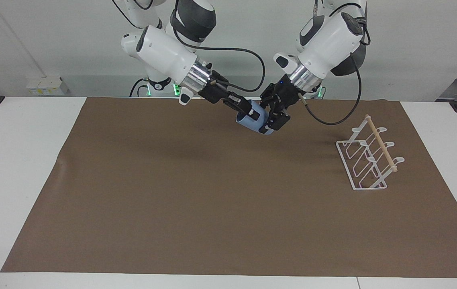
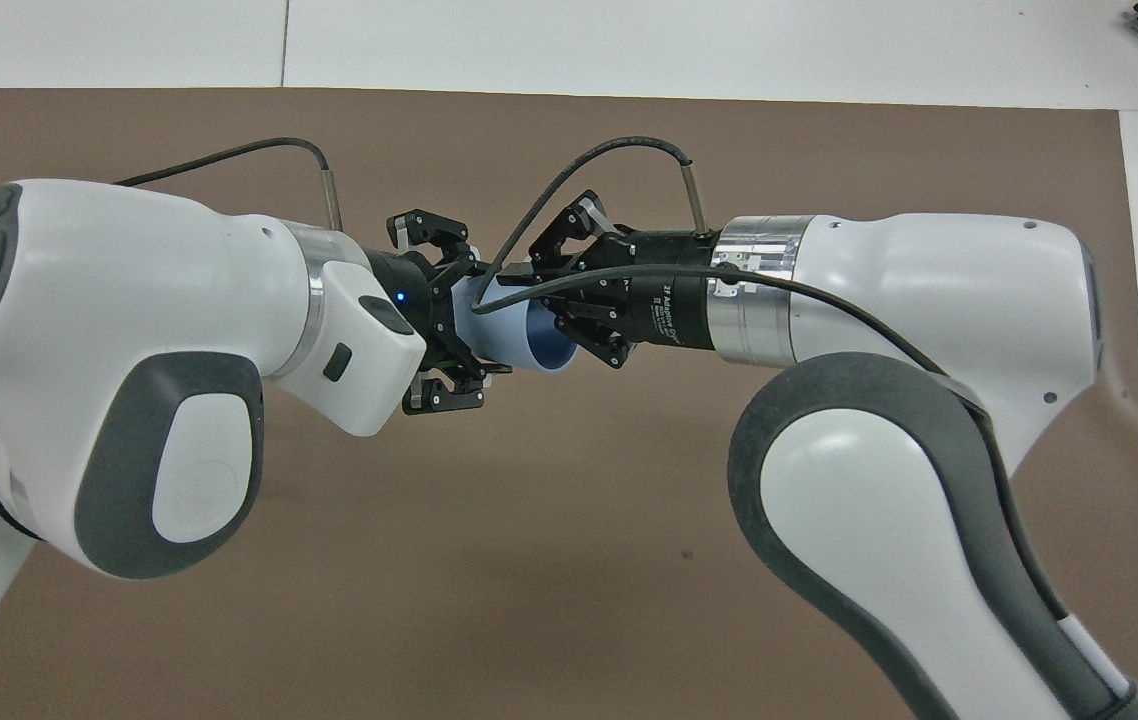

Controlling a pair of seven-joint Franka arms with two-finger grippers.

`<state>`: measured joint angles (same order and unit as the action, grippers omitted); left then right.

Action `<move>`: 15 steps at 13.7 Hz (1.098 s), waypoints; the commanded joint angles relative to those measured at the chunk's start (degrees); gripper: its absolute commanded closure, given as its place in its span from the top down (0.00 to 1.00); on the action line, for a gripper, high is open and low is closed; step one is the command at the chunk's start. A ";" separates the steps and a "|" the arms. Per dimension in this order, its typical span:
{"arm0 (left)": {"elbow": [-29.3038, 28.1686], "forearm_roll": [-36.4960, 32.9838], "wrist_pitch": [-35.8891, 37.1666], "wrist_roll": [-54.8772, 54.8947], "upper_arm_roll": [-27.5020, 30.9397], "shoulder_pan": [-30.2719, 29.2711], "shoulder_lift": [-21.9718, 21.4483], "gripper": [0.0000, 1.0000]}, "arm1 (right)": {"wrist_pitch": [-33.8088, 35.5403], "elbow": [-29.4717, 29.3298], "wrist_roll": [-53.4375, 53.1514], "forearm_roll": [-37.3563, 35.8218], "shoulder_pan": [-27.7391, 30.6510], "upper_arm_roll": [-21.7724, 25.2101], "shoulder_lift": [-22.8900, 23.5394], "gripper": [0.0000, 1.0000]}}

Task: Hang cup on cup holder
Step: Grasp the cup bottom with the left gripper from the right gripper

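I am looking at a handover in mid-air, over the part of the brown mat [image 1: 212, 192] nearest the robots and about midway along the desk [image 1: 19, 160]. The right hand [image 1: 251, 112] is gripping the cup [image 1: 255, 122] at its rim, one finger reaching inside the open mouth and the other lying on the outer wall, so its fingers are closed on the cup wall. The cup is lying tilted, its mouth pointing toward the right arm and its narrower base pointing toward the left arm.

The left hand [image 1: 273, 120] is sitting around the base end of the cup, its fingers straddling the light-blue body on both sides. In the overhead view the left hand [image 2: 456, 335] is showing fingers drawn in against the cup [image 2: 519, 335], though I cannot tell whether they are pressing firmly or only touching. The right hand [image 2: 554, 310] is meeting it from the other end.

The cup holder [image 1: 369, 158] is standing on the mat toward the left arm's end of the desk, well apart from both hands, its wooden dowel [image 1: 381, 142] running across the top of the slanted white wire frame.
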<state>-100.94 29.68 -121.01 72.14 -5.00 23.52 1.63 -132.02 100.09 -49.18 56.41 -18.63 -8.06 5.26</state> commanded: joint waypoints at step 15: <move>-0.83 -9.90 3.40 -0.07 0.96 -1.09 -1.45 0.00 | -1.39 -0.42 -0.83 1.60 0.53 -0.11 0.02 0.56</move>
<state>-100.96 21.90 -119.59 72.16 -4.39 23.43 1.59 -132.91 99.90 -49.31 56.44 -18.49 -7.89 5.27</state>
